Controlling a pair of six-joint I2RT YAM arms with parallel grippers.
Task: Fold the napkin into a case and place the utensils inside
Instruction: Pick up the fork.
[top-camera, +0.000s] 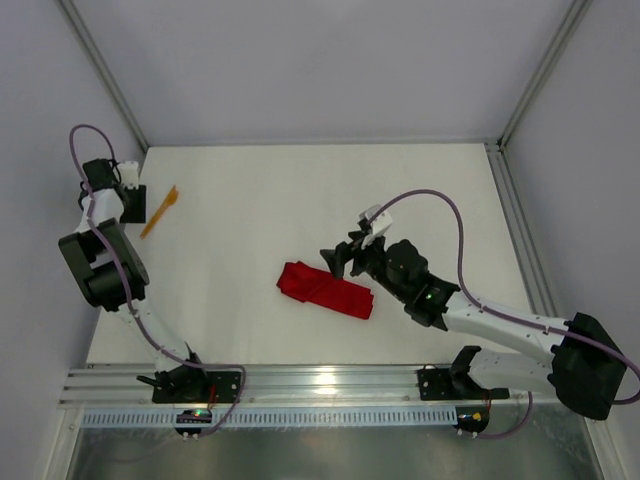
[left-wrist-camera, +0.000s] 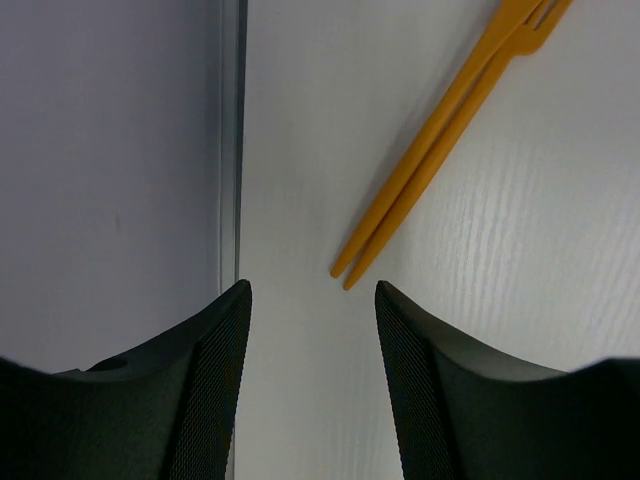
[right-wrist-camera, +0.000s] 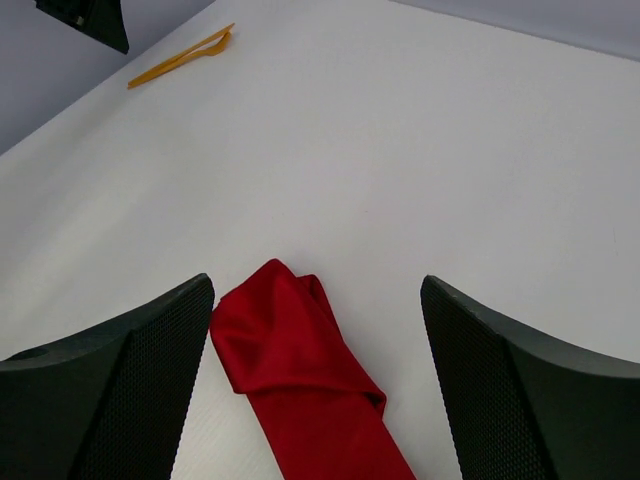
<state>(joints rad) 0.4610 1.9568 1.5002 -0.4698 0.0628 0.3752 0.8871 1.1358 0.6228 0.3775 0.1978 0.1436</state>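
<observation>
**Utensils (left-wrist-camera: 435, 150) lie nearest my left jaws**

Middle of the tabletop (top-camera: 250, 190), my right jaws gape empty over the folded napkin (top-camera: 325, 290). Far left, my left jaws stand open; the utensils lie just ahead, handle ends first, slanting away rightward.

White table (top-camera: 300, 190) is sitting inside a pale grey booth, plain wall panels (top-camera: 300, 60) closing it in at the back and on both sides. Aluminium posts (top-camera: 105, 75) are slanting up from the far corners. A silver rail (top-camera: 330, 385) is running along the near edge, with a perforated white strip (top-camera: 330, 415) just below it. Soft, even light is glinting on the rail, and shadows are showing faint.
</observation>
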